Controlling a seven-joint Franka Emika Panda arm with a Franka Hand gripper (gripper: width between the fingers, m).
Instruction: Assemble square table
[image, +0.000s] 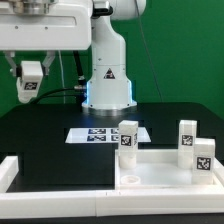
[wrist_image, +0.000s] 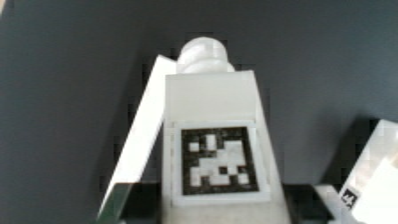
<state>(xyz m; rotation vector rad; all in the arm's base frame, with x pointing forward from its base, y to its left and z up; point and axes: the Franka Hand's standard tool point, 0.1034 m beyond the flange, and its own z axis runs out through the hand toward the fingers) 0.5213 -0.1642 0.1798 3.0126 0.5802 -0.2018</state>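
High at the exterior view's left, my gripper (image: 30, 72) is shut on a white leg (image: 30, 88) with a black-and-white tag, well above the black table. In the wrist view that leg (wrist_image: 214, 110) fills the middle, its tag facing the camera and its rounded peg end (wrist_image: 205, 50) pointing away. It sits between my fingers (wrist_image: 121, 198). The white square tabletop (image: 160, 172) with a raised rim lies at the front right. Three tagged legs stand upright on it: one (image: 127, 142) at its left, one (image: 187, 136) at the back right, one (image: 203, 159) at the right edge.
The marker board (image: 100, 134) lies flat in front of the arm's base (image: 108, 88). White border bars (image: 10, 170) run along the table's left and front. A round hole (image: 130, 181) shows near the tabletop's front left corner. Another white tagged piece (wrist_image: 374, 155) shows at the wrist view's edge.
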